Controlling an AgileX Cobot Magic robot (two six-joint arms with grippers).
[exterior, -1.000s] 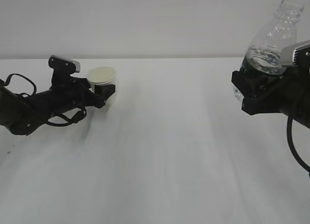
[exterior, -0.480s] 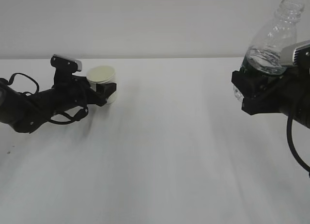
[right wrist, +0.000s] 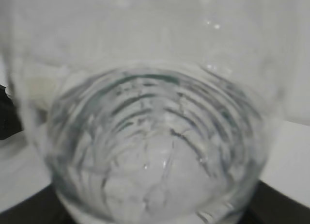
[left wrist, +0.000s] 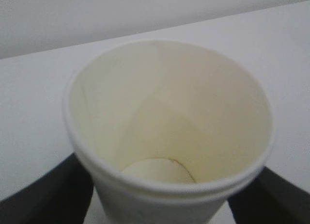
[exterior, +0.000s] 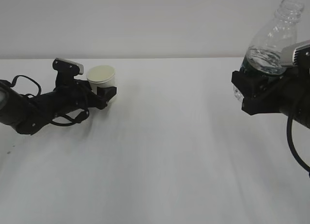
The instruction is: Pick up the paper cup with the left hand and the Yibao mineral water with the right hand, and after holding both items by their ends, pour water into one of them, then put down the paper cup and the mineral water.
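Left hand [exterior: 107,94]: black fingers [left wrist: 43,190] spread wide around the lower body of the paper cup [exterior: 101,78], one on each side, not yet gripping it. Cup upright, mouth up, inside pale cream and dry, standing on the white table [exterior: 160,151] far to the left of the bottle.

Right hand [exterior: 252,95]: fingers part open, closed on the lower section of the Yibao mineral water [exterior: 272,44]. Bottle uncapped, leaning slightly right, partly filled with water, well clear of the table.
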